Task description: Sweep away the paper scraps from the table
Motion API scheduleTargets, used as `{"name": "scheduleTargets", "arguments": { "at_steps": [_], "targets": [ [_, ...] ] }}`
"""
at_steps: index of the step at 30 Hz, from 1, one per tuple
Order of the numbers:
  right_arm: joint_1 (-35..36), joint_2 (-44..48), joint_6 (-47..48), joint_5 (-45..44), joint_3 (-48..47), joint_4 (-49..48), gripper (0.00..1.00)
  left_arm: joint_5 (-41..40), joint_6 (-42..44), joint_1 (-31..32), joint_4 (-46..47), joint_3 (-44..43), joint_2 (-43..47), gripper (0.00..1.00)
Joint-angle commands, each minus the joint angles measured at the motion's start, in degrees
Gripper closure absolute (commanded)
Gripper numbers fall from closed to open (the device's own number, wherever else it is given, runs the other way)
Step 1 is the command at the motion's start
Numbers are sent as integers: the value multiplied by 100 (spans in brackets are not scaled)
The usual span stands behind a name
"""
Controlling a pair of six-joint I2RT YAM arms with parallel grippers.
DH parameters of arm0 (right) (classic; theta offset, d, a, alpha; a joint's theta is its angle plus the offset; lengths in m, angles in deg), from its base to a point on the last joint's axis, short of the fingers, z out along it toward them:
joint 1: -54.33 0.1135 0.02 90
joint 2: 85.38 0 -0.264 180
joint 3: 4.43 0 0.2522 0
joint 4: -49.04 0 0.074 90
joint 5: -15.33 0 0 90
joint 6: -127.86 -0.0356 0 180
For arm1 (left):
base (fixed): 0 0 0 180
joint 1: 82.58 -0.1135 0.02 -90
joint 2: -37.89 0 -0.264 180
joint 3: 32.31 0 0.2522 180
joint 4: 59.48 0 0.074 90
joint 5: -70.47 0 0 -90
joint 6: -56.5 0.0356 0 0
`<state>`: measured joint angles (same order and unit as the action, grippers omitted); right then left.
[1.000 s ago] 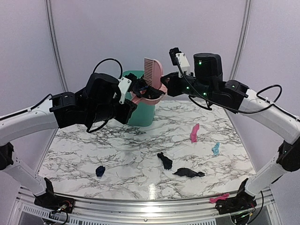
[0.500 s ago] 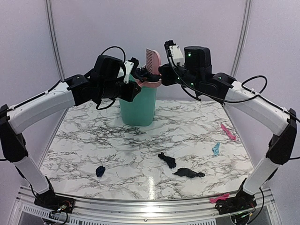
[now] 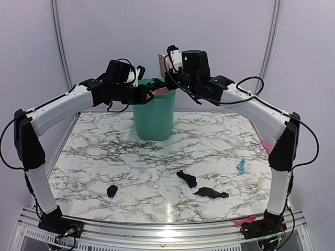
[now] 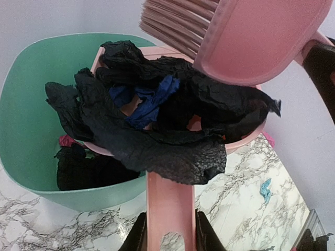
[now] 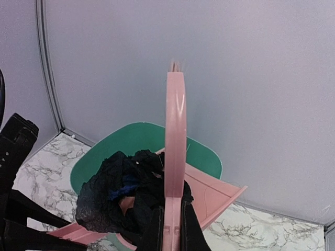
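**Inspector:** Left end effector [image 4: 168,241], state?

**Assessor:** Clenched on the handle of the pink dustpan [image 4: 170,201], which it holds over the green bin [image 4: 23,120]. A heap of black and navy paper scraps [image 4: 157,120] rides in the pan above the bin's mouth. More lie inside the bin.

**Inspector:** Right end effector [image 5: 170,232]?

**Assessor:** Clenched on the pink brush [image 5: 175,146], bristles over the heap.

**Inspector:** Outstanding items?

**Assessor:** Six, all on the near side of the bin: a dark scrap [image 3: 112,191] to its left, two more roughly ahead, and a light-blue scrap [image 3: 241,166] and two pink ones to its right.

**Inspector:** Handling?

**Assessor:** Judged light, soft and crumpled. They are likely to snag together, cling to the pan's lip or drift off. Do not pinch them; push from behind with the bristles.
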<state>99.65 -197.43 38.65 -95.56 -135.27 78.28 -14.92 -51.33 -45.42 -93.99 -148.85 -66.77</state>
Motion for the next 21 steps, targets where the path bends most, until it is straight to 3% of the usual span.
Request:
{"name": "scheduleTargets", "arguments": {
  "at_steps": [1, 12, 17, 21],
  "targets": [
    [-36, -180, 335, -351, -885, 1, 100, 647, -856, -122, 238, -388, -178, 100],
    [-32, 234, 771, -931, -913, -351, 100, 988, -2310, -362, 315, -549, -246, 100],
    [-34, 1070, 587, -1063, 152, -602, 100, 961, -3027, -487, 535, -419, -177, 100],
    [-32, 1848, 275, -1033, 1167, -826, 100, 1504, -4001, -686, 1551, 98, -168, 100]
  ]
}}
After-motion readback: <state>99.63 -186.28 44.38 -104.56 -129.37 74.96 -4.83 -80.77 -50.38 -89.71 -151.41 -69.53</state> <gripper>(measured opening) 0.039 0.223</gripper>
